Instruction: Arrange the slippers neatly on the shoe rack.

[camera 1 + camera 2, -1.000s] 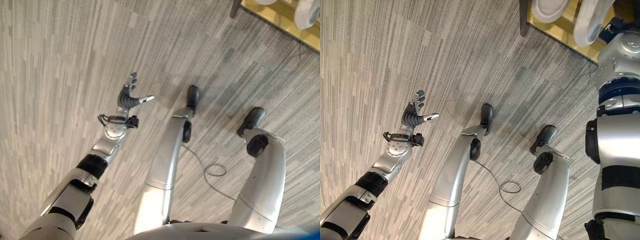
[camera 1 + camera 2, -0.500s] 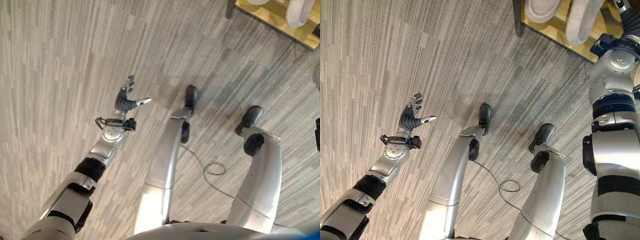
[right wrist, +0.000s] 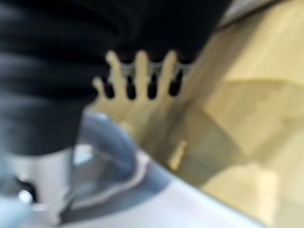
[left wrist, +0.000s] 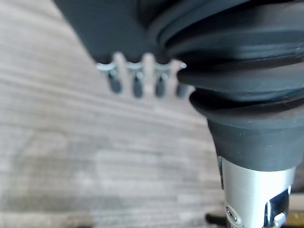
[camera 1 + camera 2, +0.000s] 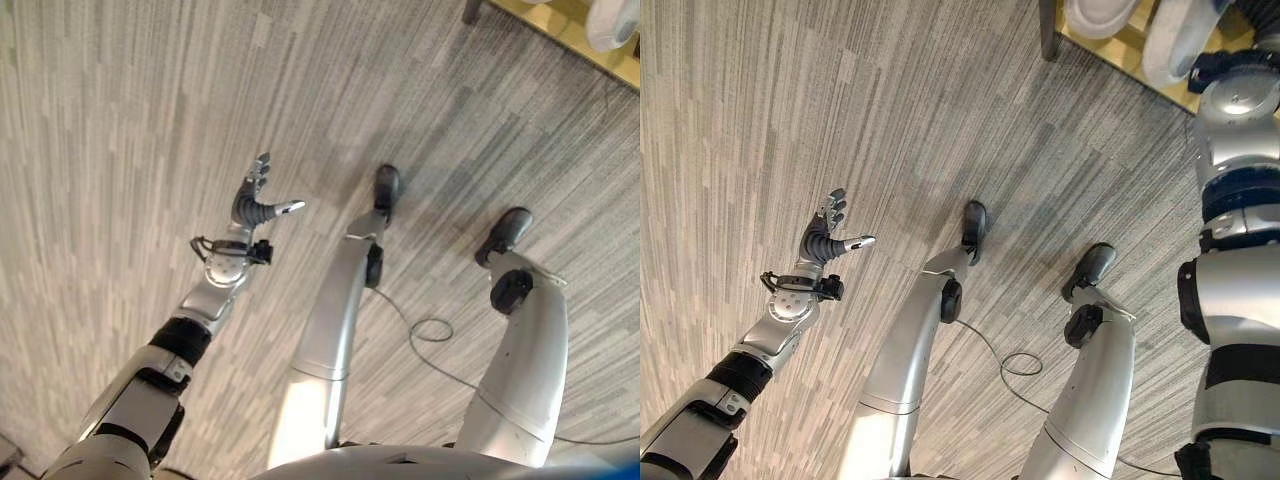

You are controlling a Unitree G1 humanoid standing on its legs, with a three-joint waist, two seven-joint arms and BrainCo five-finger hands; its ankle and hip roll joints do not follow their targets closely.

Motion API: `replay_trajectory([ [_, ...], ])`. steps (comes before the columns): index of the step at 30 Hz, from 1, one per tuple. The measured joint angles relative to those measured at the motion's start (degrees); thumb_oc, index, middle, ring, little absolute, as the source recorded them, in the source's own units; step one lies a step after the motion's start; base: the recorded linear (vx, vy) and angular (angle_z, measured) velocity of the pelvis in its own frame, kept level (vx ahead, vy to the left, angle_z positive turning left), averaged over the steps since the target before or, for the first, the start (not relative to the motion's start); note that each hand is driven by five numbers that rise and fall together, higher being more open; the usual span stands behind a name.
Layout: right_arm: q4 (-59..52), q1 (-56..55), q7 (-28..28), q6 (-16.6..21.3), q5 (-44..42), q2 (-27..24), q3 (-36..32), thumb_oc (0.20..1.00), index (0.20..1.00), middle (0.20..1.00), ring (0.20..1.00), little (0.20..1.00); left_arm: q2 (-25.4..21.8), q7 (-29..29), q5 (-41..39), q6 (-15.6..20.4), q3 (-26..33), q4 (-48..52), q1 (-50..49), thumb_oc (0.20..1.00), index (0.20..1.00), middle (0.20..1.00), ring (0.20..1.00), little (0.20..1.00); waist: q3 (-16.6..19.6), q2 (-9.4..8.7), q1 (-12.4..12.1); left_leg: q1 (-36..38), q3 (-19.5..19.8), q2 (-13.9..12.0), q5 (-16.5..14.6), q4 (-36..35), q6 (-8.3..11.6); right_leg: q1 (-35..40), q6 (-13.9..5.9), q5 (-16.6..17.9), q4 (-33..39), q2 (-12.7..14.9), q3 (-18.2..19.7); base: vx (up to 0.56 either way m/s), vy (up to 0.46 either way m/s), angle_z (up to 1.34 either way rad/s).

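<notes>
Left eye: left hand (image 5: 257, 201) hangs out over bare carpet (image 5: 120, 150), fingers spread loose, holding nothing. A corner of the wooden rack (image 5: 560, 25) peeks in at the top right with a slipper (image 5: 612, 22) on it.

Right eye: two pale slippers (image 5: 1098, 14) sit side by side on the rack (image 5: 1120, 55), and the right arm reaches up toward them.

Left wrist: straight fingers over carpet, empty.

Right wrist: right hand (image 3: 137, 76) with fingers stretched out flat above the rack's wood, a slipper (image 3: 142, 199) just below the wrist. Not gripping it.

Looks like the placing part is done, or nearly. Next I'd guess a nudge to square the pair, then pull the arm back.
</notes>
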State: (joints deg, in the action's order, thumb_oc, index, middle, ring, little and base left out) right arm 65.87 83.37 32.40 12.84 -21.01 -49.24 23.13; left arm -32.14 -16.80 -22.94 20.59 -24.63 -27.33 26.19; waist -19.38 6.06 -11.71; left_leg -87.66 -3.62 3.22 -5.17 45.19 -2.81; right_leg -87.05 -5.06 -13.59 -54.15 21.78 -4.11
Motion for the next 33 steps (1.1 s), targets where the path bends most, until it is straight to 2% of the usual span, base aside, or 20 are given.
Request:
replay_trajectory([
  [2, 0.0, 0.2, 0.3, 0.0, 0.0, -0.5, 0.2, 1.000, 1.000, 1.000, 1.000, 1.000, 0.0, -0.8, 0.0, 0.1, -0.1, 0.1, 0.2, 1.000, 1.000, 1.000, 1.000, 1.000, 0.0, 0.04, -0.9, 1.6, 0.0, 0.2, 0.0, -0.9, 0.00, 1.7, -0.09, -0.1, 0.6, 0.2, -0.3, 0.03, 0.049, 0.07],
  [8, -0.1, 0.2, 0.9, 0.0, 2.2, -0.6, 1.0, 1.000, 1.000, 1.000, 1.000, 1.000, 0.1, -1.5, 0.1, 0.2, -0.2, 0.0, 0.0, 1.000, 1.000, 1.000, 1.000, 1.000, 1.4, 0.15, -0.9, 1.8, 0.8, 1.0, 0.6, -2.1, 0.06, 2.2, -0.51, -0.3, 1.2, 0.8, -0.9, 0.01, 0.022, 0.05],
  [9, -0.1, 0.2, 1.1, 0.0, 2.2, -0.7, 1.0, 0.959, 0.959, 0.959, 0.959, 0.959, 0.1, -1.7, 0.3, 0.2, -0.2, 0.0, 0.0, 1.000, 1.000, 1.000, 1.000, 1.000, 1.4, 0.15, -0.9, 1.8, 0.9, 1.1, 0.7, -2.2, 0.13, 2.2, -0.51, -0.3, 1.2, 0.8, -1.1, 0.00, 0.000, 0.00],
  [10, -0.1, 0.2, 1.3, 0.0, 2.2, -1.1, 1.1, 0.561, 0.561, 0.561, 0.561, 0.561, 0.1, -1.8, 0.6, 0.2, -0.2, 0.0, 0.0, 1.000, 1.000, 1.000, 1.000, 1.000, 1.4, 0.15, -0.9, 1.7, 1.1, 1.1, 0.8, -2.3, 0.17, 2.3, -0.50, -0.3, 1.2, 0.9, -1.4, 0.01, 0.015, 0.03],
  [11, -0.1, 0.2, 1.4, 0.0, 2.2, -1.4, 1.1, 0.200, 0.200, 0.200, 0.200, 0.200, 0.1, -1.8, 0.7, 0.3, -0.2, 0.0, 0.0, 1.000, 1.000, 1.000, 1.000, 1.000, 1.4, 0.14, -0.9, 1.7, 1.2, 1.1, 0.8, -2.3, 0.17, 2.3, -0.47, -0.3, 1.3, 0.9, -1.6, 0.00, 0.000, 0.00],
  [19, 1.1, -0.2, 2.2, -0.7, 4.5, -1.9, 2.2, 0.200, 0.200, 0.200, 0.200, 0.200, 0.4, -1.9, 1.7, 0.7, -0.7, 0.0, -0.3, 1.000, 1.000, 1.000, 1.000, 1.000, 1.4, 0.13, -0.1, 1.6, 1.2, 1.2, 0.8, -2.7, 0.12, 2.4, -0.52, -0.3, 1.7, 0.9, -1.7, 0.00, 0.000, 0.00],
  [26, 0.9, -0.6, 4.5, -2.4, 9.3, -5.7, 2.7, 0.200, 0.200, 0.200, 0.200, 0.200, 0.4, -2.4, 4.0, 1.0, -0.5, 0.0, -0.7, 1.000, 1.000, 1.000, 1.000, 1.000, 1.4, 0.12, 0.2, 1.6, 1.1, 0.8, 0.8, -2.6, 0.11, 2.4, -0.79, 0.1, 2.2, 0.4, -1.6, 0.00, -0.009, -0.02],
  [30, 0.1, -0.3, 5.1, -3.2, 13.6, -6.7, 6.1, 0.200, 0.200, 0.200, 0.200, 0.200, 0.4, -2.4, 4.1, 1.0, -0.5, 0.0, -1.0, 1.000, 1.000, 1.000, 1.000, 1.000, 1.5, -0.06, 1.0, 1.5, 1.2, 0.7, 0.8, -2.0, 0.10, 2.4, -0.74, 0.1, 1.8, 0.4, -1.5, 0.00, 0.000, 0.00],
  [33, 0.2, 0.2, 5.1, -3.9, 17.0, -7.4, 11.1, 0.200, 0.200, 0.200, 0.200, 0.200, 0.4, -2.4, 4.5, 1.1, -0.6, 0.2, -1.7, 1.000, 1.000, 1.000, 1.000, 1.000, 1.6, -0.07, 1.4, 1.3, 1.2, 0.7, 0.8, -2.0, 0.08, 2.4, -0.74, 0.3, 1.9, 0.4, -1.5, 0.00, 0.000, 0.00],
])
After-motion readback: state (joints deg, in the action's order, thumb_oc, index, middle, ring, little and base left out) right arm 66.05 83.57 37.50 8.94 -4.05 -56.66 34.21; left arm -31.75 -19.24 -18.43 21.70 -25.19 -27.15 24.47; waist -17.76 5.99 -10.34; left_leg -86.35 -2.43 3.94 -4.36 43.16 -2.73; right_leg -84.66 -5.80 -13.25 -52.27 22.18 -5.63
